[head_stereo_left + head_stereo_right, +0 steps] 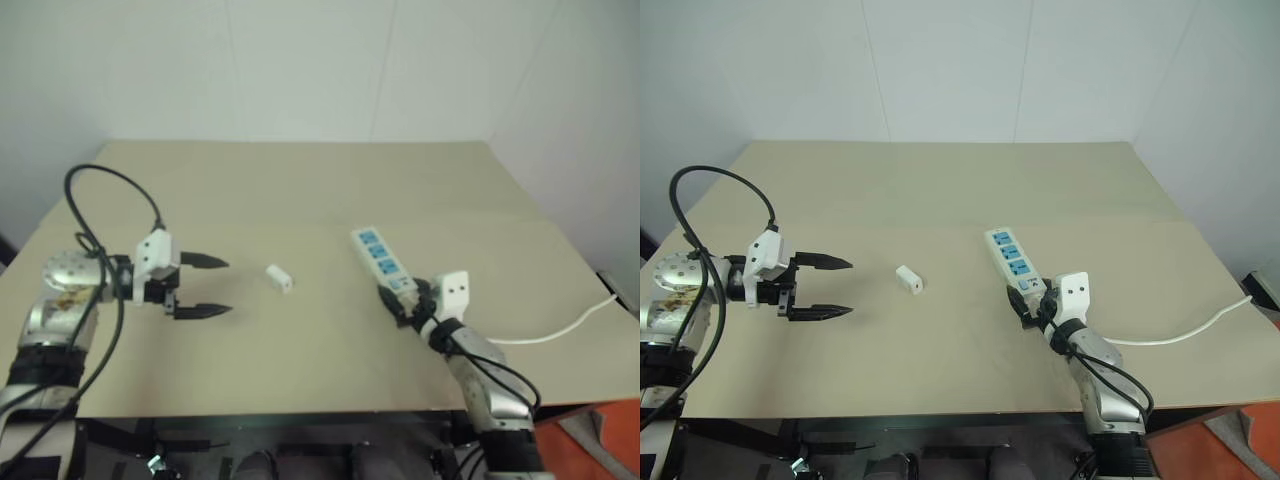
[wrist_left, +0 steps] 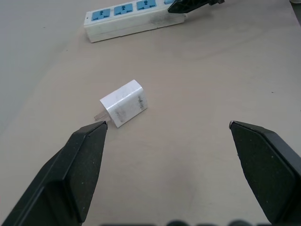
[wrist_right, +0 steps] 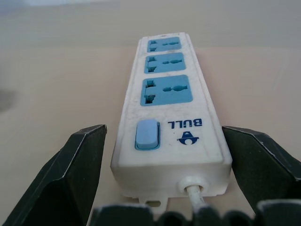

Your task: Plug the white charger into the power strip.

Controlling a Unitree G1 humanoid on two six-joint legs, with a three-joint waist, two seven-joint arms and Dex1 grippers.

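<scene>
Prongs on the charger (image 2: 123, 103) are half hidden behind our left claw (image 1: 206, 287), which gapes wide just beside it. It lies tipped on the bench (image 1: 300, 190). Our right claw (image 3: 164, 174) straddles the strip's (image 3: 167, 117) cord end, wide open, not gripping.

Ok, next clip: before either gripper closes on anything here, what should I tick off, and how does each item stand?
1. Left gripper open, empty: ok.
2. White charger ahead of the left gripper, lying on its side on the table, prongs toward one fingertip, not yet between the fingers: not ok for closing.
3. Right gripper open, straddling the cord end of the power strip: ok.
4. Three blue sockets unobstructed: ok.
5. Strip switch on or off: cannot tell.
6. Cord trailing off the table edge, clear of the charger: ok.
</scene>
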